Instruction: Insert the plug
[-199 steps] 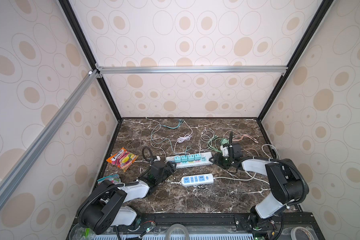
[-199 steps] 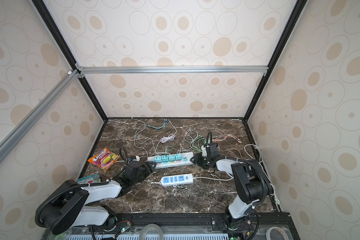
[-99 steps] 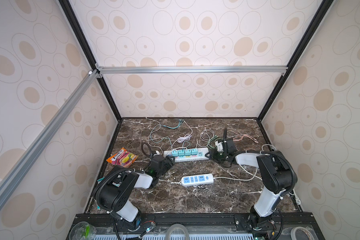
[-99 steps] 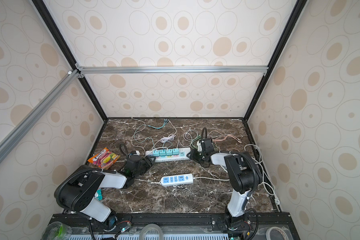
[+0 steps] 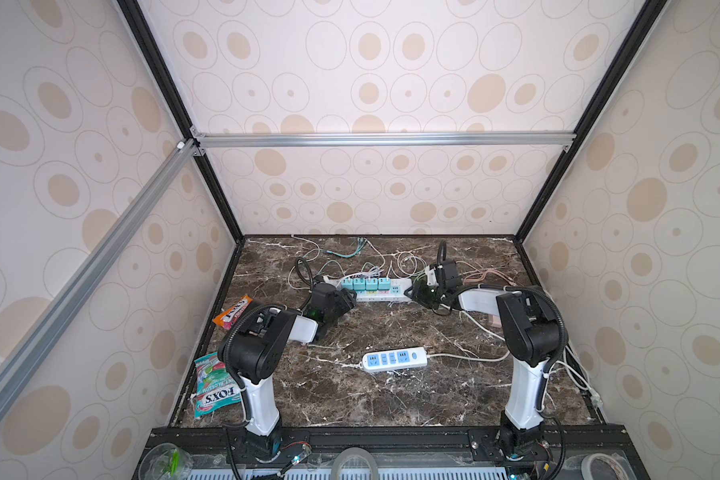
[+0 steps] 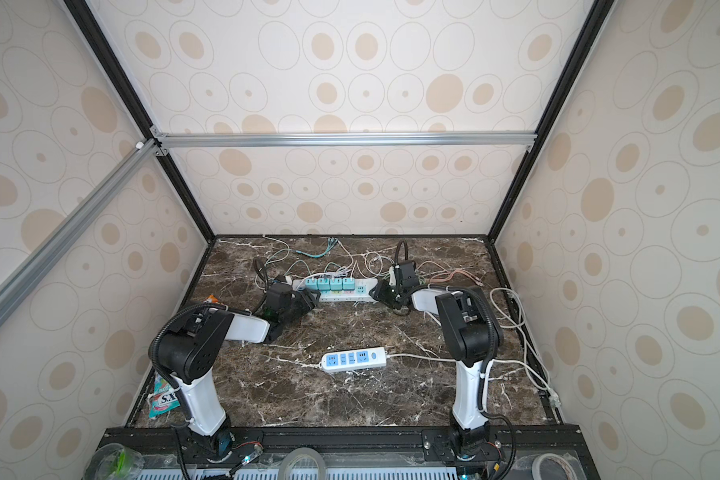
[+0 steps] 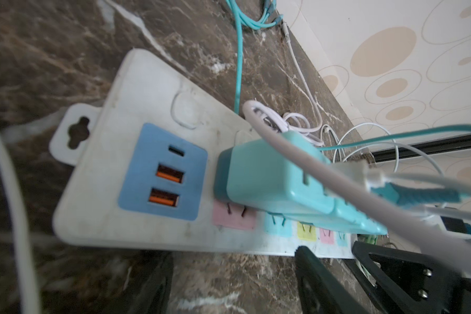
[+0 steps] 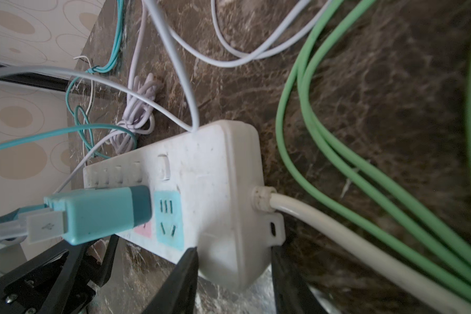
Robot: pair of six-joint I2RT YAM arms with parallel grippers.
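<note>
Marble tabletop (image 5: 391,407) – dark, white-veined. Long white power strip (image 5: 396,289) lay crosswise at far centre in both top views. Shorter blue-socket power strip (image 5: 395,359) nearer front, well apart. FOX'S candy bag (image 5: 215,388) at left edge. Left gripper (image 7: 234,254) at long strip's USB end, jaws spread, nothing between. Right gripper (image 8: 233,250) clasped corded end (fingers (image 8: 185,271) against both sides). Four teal charger plugs (image 7: 272,179) sat seated in row in long strip — teal socket (image 8: 169,217) beside last one showed bare slots.
</note>
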